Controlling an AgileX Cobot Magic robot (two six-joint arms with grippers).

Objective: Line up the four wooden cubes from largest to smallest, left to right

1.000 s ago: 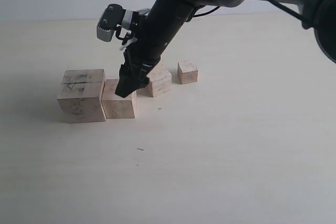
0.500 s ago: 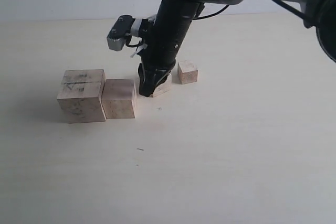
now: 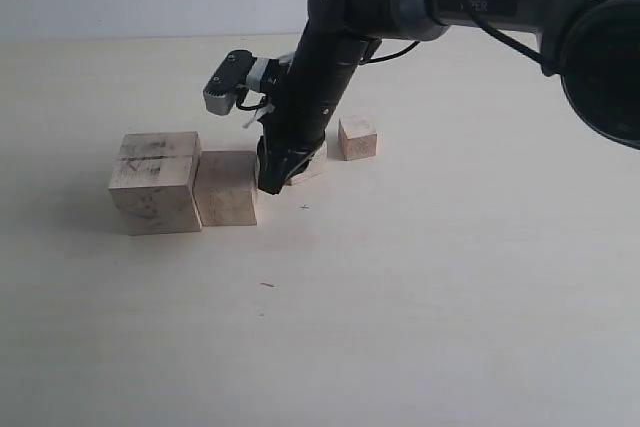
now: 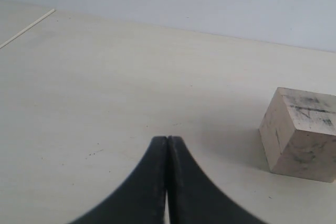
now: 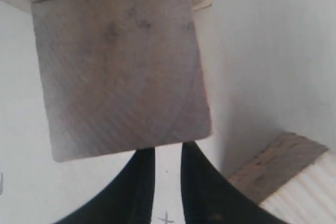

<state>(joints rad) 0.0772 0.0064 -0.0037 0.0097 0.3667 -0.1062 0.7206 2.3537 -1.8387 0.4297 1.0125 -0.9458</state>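
I have open table in front of the second cube. Just right of it, the third cube leaves a tight slot, occupied by my right gripper.

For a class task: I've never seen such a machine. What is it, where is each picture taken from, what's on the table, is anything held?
A robot with two arms, each ending in a two-fingered gripper. One picture looks on from outside; the other two come from cameras on the wrists. On the table stand four wooden cubes: the largest cube, second cube, third cube and smallest cube. The right gripper, slightly open, is down at the third cube; the left gripper is shut. Neither holds anything.
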